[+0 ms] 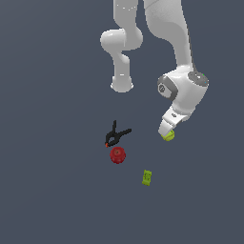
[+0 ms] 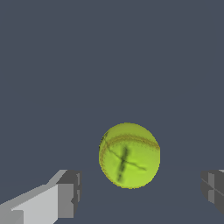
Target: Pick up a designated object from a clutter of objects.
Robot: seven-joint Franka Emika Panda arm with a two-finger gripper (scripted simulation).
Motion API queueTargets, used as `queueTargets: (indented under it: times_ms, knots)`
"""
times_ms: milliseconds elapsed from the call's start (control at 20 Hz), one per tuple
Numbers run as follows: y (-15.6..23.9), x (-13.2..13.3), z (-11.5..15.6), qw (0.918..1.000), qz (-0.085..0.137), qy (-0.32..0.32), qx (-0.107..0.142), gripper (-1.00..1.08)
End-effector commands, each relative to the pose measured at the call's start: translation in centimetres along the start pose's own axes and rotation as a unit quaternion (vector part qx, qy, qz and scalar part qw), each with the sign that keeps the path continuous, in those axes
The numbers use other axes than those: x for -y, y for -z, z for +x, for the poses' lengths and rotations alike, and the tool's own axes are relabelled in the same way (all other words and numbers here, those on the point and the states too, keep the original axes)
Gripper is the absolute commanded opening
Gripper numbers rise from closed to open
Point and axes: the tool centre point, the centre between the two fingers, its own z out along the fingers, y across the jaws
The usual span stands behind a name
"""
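Two pale finger pads [image 2: 70, 192] frame the wrist view, set wide apart with bare grey floor showing on either side of the tennis ball [image 2: 129, 155] that lies between them; neither pad touches it. The ball is yellow-green, marked with a brownish seam curve and a dark crossed smudge. The gripper [image 2: 142, 190] stands spread well wider than the ball and has hold of nothing.

In the exterior view, nearest the camera lies a small flat yellow-green box [image 1: 147, 177], by itself on the dark grey floor [image 1: 47, 190]. Beyond it, towards the exterior view's left, sits a red round object [image 1: 117, 154], and just behind that, close enough that they may touch, a black spring clamp [image 1: 115, 135] with an orange tip, its handles splayed upward. Towards the exterior view's right of the clamp, well apart from it, the tennis ball [image 1: 168, 136] peeks out beneath the white gripper [image 1: 167, 129], which is tilted down over it and hides part of it. The white wrist and forearm of the Panda arm [image 1: 183, 90] rise behind, and farthest back the arm's base [image 1: 122, 85] stands on the floor.
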Motion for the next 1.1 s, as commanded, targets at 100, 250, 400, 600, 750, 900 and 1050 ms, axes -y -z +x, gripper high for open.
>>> queueTargets:
  times_ms: [100, 250, 400, 600, 750, 900, 1050]
  knots:
    - [-0.1, 0.0, 0.0, 1.0000, 0.000, 0.000, 0.000, 1.00]
    - [-0.8, 0.0, 0.0, 1.0000, 0.000, 0.000, 0.000, 1.00]
    - [-2.1, 0.1, -0.1, 1.0000, 0.000, 0.001, 0.000, 1.00]
    - [-4.1, 0.2, -0.1, 1.0000, 0.000, 0.002, -0.001, 1.00]
    - [-4.9, 0.2, 0.0, 1.0000, 0.000, 0.002, -0.001, 1.00]
    - [-5.1, 0.2, 0.0, 1.0000, 0.000, 0.002, -0.001, 1.00]
    - [-5.1, 0.2, 0.0, 1.0000, 0.000, 0.002, -0.001, -1.00]
